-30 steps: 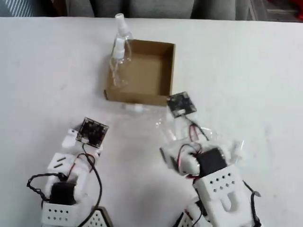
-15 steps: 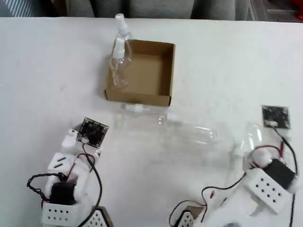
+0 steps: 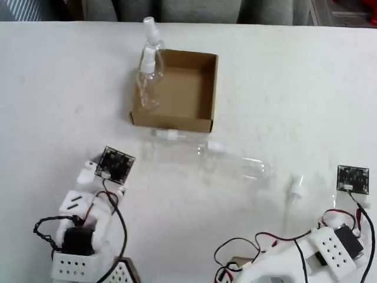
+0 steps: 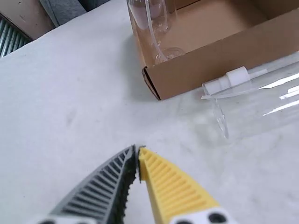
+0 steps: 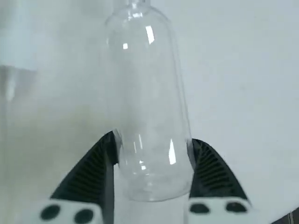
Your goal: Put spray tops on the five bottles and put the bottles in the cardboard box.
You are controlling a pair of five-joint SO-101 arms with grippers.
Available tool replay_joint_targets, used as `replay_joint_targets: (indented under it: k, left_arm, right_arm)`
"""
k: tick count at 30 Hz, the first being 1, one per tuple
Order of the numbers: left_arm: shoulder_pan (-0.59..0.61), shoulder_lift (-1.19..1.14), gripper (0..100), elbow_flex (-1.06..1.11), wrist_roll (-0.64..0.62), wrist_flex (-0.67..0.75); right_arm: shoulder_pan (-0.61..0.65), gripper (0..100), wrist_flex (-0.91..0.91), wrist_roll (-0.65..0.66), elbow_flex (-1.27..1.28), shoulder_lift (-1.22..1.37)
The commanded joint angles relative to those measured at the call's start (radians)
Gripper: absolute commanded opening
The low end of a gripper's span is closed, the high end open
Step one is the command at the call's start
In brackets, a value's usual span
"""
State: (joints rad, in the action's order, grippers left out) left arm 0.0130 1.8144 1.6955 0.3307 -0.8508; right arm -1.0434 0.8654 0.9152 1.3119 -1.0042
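Right end effector (image 5: 152, 142) around bottle (image 5: 145, 93)

A white table (image 4: 70, 93) is spread beneath the jaws of the left gripper (image 4: 138, 149) and ahead of them. Past its far edge, well ahead and off to the gray finger's side, a brown panel (image 4: 21, 16), gray upholstery (image 4: 65, 7) and a blue-striped surface (image 4: 9, 41) are seen.
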Motion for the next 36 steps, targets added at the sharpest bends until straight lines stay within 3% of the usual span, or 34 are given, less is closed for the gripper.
replay_joint_targets:
  k: [1, 3, 9, 21, 28, 32, 36]
  left_arm:
    - [-0.002, 0.008, 3, -0.003, 0.003, -0.015]
    - [-0.002, 0.008, 3, -0.003, 0.003, -0.015]
    - [-0.001, 0.008, 3, -0.003, 0.003, -0.015]
    - [-0.001, 0.010, 3, -0.003, 0.009, -0.029]
    - [0.001, 0.010, 3, -0.003, 0.009, -0.028]
    - [0.001, 0.010, 3, -0.003, 0.009, -0.028]
    - [-0.002, 0.010, 3, -0.003, 0.009, -0.028]
  right_arm:
    - [-0.013, 20.6, 0.047, 0.017, -0.009, -0.007]
    - [-0.010, 24.1, 0.058, 0.018, -0.015, -0.007]
    - [0.013, 22.0, 0.085, 0.020, -0.034, -0.007]
    - [0.004, 21.6, 0.435, 0.061, -0.365, 0.018]
    - [0.010, 21.6, 0.705, 0.061, -0.779, 0.384]
    - [0.002, 21.6, 0.714, 0.052, -0.951, 0.627]
    - [0.012, 21.6, 0.691, -0.087, -1.000, 0.808]
